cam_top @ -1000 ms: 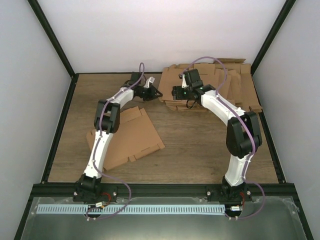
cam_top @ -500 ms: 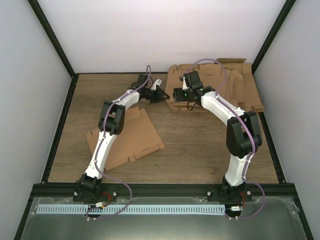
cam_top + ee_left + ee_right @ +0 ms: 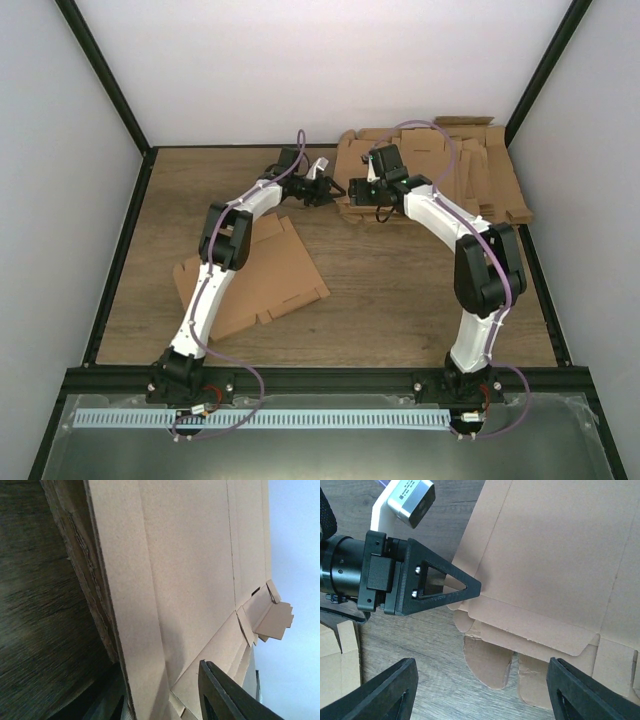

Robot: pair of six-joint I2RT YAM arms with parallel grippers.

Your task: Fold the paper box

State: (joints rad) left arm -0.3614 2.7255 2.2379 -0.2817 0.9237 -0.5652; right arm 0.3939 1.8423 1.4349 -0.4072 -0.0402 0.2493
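Wooden table (image 3: 400,310) between white walls (image 3: 330,70) bears the paper box (image 3: 280,270).

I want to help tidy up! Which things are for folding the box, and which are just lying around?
For the job:
- the paper box, lying flat on the left
- the left fingers
- the right fingers, wide apart

Just lying about:
- the pile of cardboard blanks at the far right, though both arms reach toward it
- the wooden table underneath

cardboard pile (image 3: 190,580) (layered edge) fills frame | table (image 3: 40,630) left | end effector finger (image 3: 220,695) bottom
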